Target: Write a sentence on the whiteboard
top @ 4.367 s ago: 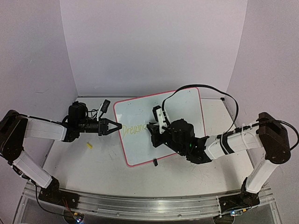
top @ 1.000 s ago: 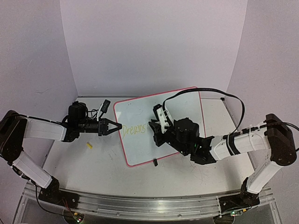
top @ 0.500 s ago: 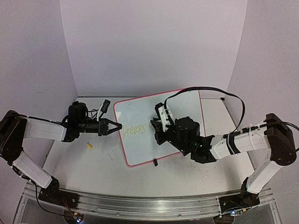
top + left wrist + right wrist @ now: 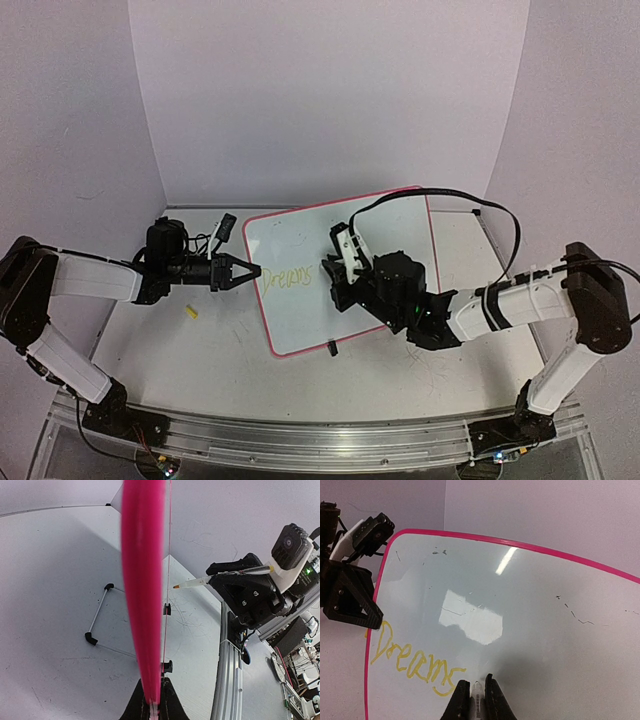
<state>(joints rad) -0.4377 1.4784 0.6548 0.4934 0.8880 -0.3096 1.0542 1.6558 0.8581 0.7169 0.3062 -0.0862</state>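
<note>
Over whiteboard (image 4: 520,605) — right gripper (image 4: 477,702) pinching marker (image 4: 478,690).

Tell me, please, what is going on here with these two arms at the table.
The left gripper is clamped on the pink rim of the whiteboard, steadying it at its left edge. The right gripper holds a marker with its yellow tip close to the board, just past the last letter. Of the sentence, only "Dreams" is written, in yellow. The rest of the board is bare apart from small smudges.
</note>
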